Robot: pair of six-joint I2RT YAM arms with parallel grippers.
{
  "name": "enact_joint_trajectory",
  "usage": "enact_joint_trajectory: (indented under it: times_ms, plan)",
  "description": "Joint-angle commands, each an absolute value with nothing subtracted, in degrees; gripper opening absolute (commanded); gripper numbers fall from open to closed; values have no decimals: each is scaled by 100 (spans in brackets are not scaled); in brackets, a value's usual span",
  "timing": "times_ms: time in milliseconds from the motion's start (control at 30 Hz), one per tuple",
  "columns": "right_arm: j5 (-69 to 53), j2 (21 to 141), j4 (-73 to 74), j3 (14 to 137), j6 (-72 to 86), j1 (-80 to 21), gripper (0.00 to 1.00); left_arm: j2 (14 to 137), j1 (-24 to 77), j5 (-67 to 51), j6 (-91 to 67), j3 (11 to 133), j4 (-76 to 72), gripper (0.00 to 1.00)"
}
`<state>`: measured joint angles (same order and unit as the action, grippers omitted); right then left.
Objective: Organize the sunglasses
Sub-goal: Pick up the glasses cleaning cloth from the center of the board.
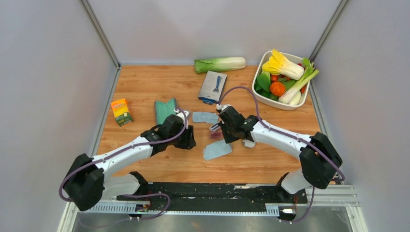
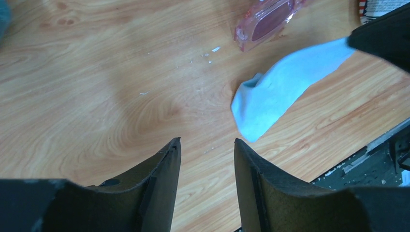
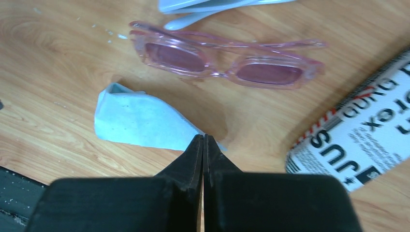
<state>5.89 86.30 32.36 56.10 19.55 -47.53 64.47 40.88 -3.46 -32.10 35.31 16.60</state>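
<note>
Right now the sunglasses (image 3: 222, 60) lie flat on the wooden table (image 3: 58, 58) near its middle, just beyond the cloth (image 3: 140, 121) and not touching it. The right gripper (image 3: 203, 140) has its fingers pressed together, pinching the cloth's far right corner. The left gripper (image 2: 207, 142) hangs over bare wood left of the cloth, fingers spread and holding nothing. A printed box (image 3: 358, 135) sits just right of the sunglasses. A teal case (image 1: 165, 110) lies far left of them.
</note>
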Motion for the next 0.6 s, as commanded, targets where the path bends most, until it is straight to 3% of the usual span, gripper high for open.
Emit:
enact_joint_trajectory:
  times_ms: [0, 333, 567]
  plan:
    - [597, 8385, 3515, 5617, 1767, -4465, 0, 7135, 4087, -773, -2830, 3875, 1038, 53]
    - [712, 8235, 3595, 5599, 1661, -4395, 0, 7953, 4333, -1423, -1558, 4236, -587, 56]
    - [677, 8007, 3762, 5608, 1617, -4403, 0, 8305, 4342, -1994, -695, 4464, -782, 58]
